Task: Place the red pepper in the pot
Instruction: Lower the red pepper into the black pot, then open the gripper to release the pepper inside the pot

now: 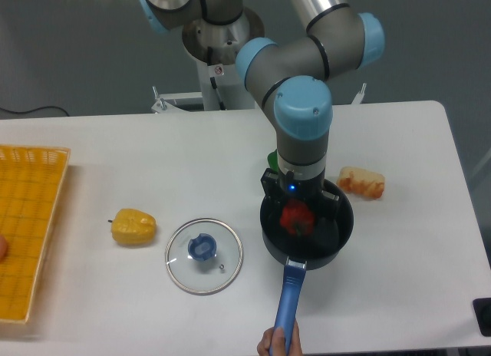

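Observation:
The red pepper [297,219] is inside the black pot [337,237], low between my fingers. My gripper [298,218] points straight down into the pot, its fingers standing on either side of the pepper. I cannot tell whether they still grip it. The pot's long blue handle [288,298] points toward the front edge. A person's hand [278,344] holds the end of the handle.
A yellow pepper [133,226] lies left of a round glass lid with a blue knob [204,255]. A green pepper [272,159] is mostly hidden behind my arm. A pale orange food item [362,182] lies right of the pot. A yellow basket [27,232] stands at the left edge.

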Controlling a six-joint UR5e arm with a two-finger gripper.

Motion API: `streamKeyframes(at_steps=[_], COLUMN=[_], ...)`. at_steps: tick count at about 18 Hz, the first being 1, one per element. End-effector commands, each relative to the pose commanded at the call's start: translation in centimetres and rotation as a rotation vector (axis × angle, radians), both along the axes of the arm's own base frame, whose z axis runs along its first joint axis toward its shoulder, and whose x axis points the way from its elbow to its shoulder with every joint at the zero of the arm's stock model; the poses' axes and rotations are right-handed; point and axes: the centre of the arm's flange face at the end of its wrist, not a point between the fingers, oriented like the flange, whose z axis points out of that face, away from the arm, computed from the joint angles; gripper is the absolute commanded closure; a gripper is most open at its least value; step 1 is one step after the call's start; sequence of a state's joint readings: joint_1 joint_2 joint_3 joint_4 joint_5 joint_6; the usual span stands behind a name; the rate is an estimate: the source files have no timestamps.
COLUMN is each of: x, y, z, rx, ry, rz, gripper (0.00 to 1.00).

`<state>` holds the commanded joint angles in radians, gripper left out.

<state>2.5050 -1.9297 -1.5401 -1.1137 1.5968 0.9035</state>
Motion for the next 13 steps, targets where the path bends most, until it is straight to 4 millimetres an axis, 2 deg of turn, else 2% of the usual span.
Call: streamKeyframes(at_steps=[4, 9, 13], x=[0.13, 0.13, 0.15], y=[0.36, 0.19, 0.16], z=[-0.23, -0.25, -0.32], rx=[-0.013, -0.031, -0.033], ry=[0.019, 0.033, 0.032], rz=[-0.006, -0.008, -0.008], gripper=[0.41, 0.23, 0.20])
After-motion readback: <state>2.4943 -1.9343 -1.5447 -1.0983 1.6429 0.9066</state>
